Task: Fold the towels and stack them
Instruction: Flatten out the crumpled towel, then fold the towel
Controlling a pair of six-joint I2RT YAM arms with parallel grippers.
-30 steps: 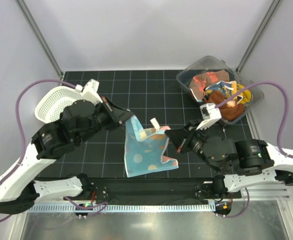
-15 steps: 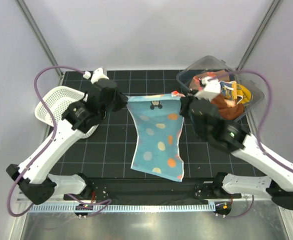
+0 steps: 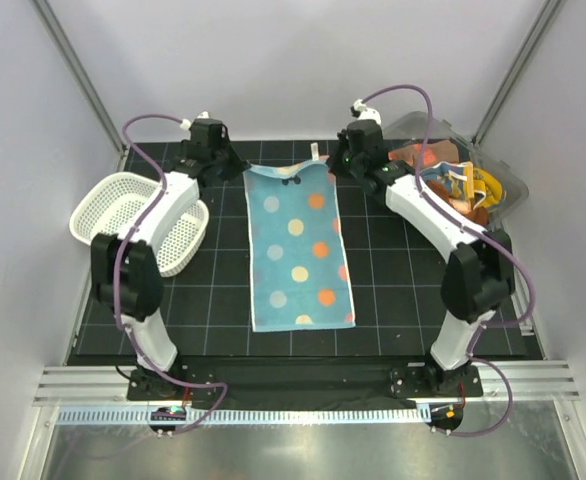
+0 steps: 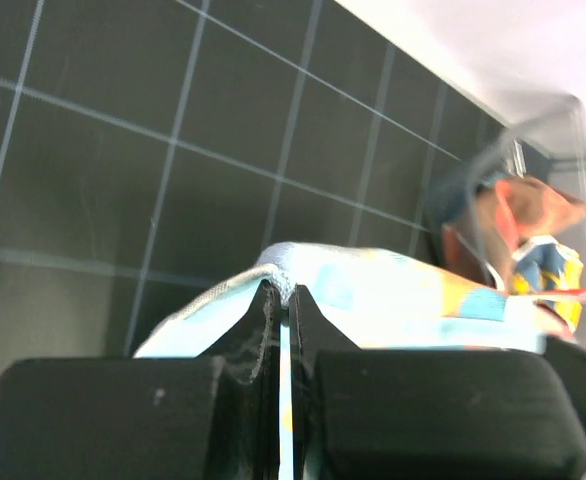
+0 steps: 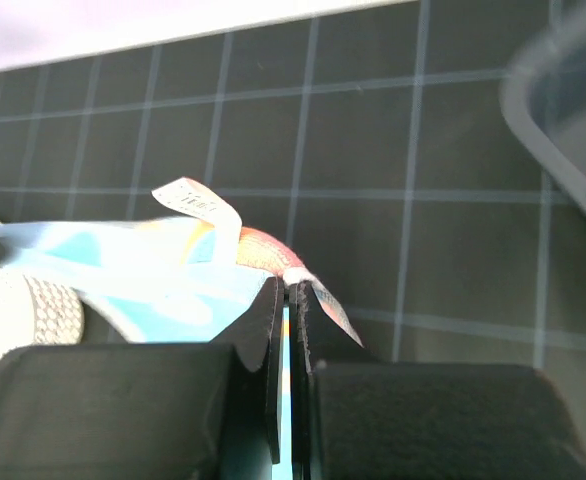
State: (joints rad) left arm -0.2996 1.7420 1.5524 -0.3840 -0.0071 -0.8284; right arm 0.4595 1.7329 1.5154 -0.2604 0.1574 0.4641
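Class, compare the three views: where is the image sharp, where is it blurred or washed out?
Top external: evenly lit and sharp, the spotted towel crisp. Left wrist: towel washed out almost to white behind the left gripper, whose dark near body is soft. Right wrist: towel overexposed beside the right gripper, the clear bin blurred at the edge.

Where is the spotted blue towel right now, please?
In the top view the towel lies spread out mid-table, between the basket on the left and the bin at far right, its far corners pinched by the left gripper and right gripper.
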